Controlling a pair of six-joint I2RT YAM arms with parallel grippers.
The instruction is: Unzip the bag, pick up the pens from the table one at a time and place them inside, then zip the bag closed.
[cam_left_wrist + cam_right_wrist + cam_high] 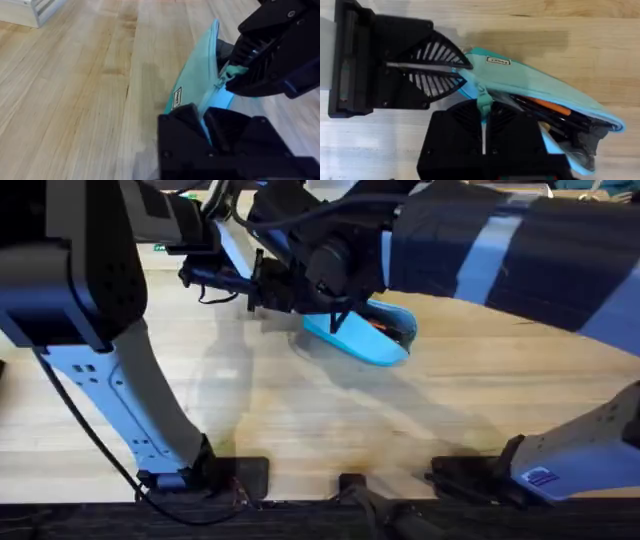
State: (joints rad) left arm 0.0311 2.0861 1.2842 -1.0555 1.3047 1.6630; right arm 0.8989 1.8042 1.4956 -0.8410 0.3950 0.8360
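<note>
Bag [530, 87] gaping, pens [555, 111] inside, on wood table [300, 420]; left gripper [206, 131] clamped on its end; right gripper [484, 131] clamped on zipper cord [483, 101].

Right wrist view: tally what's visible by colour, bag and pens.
Light blue soft fabric bag: 1
Orange pen inside the bag: 1
Dark pens inside the bag: at least 1, exact count unclear
Total: at least 3

You could see a white slatted box [35, 11] sitting in the far corner of the left wrist view. It was well apart from everything else.
</note>
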